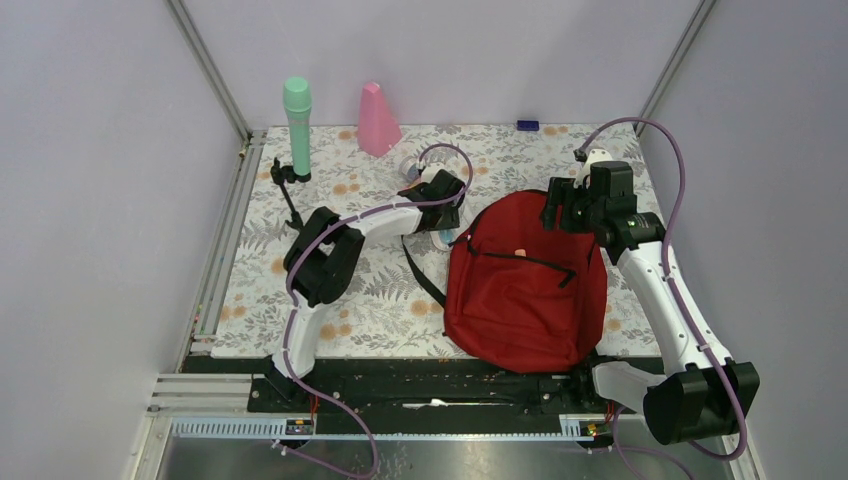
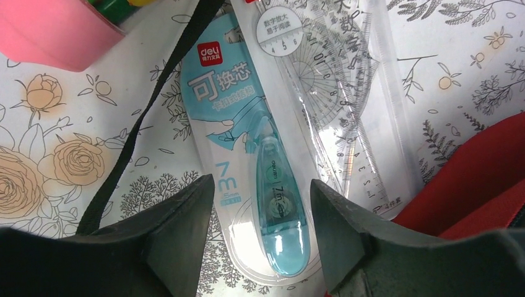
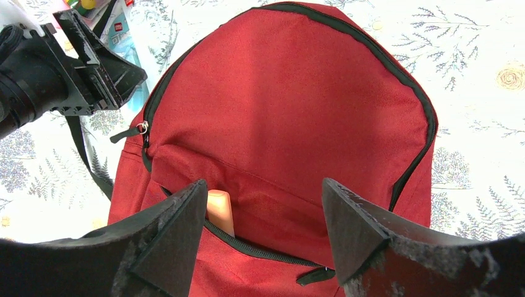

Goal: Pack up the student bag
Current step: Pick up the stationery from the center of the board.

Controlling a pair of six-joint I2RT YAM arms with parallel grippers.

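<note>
The red student bag (image 1: pixel 525 285) lies flat mid-table, its front pocket unzipped with an orange-pink item (image 3: pixel 220 210) sticking out. My left gripper (image 2: pixel 260 198) is open, its jaws either side of a blue correction tape in blister pack (image 2: pixel 272 192) lying on the table left of the bag; whether the jaws touch it I cannot tell. A clear ruler and protractor set (image 2: pixel 337 93) lies beside it. My right gripper (image 3: pixel 263 198) is open and empty, hovering over the bag's top (image 3: pixel 291 105). The left gripper also shows in the top view (image 1: pixel 447 215), the right one there too (image 1: pixel 565 210).
A mint green cylinder (image 1: pixel 297 125) and a pink cone-shaped case (image 1: pixel 378 120) stand at the back. A small blue object (image 1: pixel 527 125) lies by the back wall. A black bag strap (image 2: pixel 142 117) runs across the floral tablecloth. A pink object (image 2: pixel 56 28) is close to the tape.
</note>
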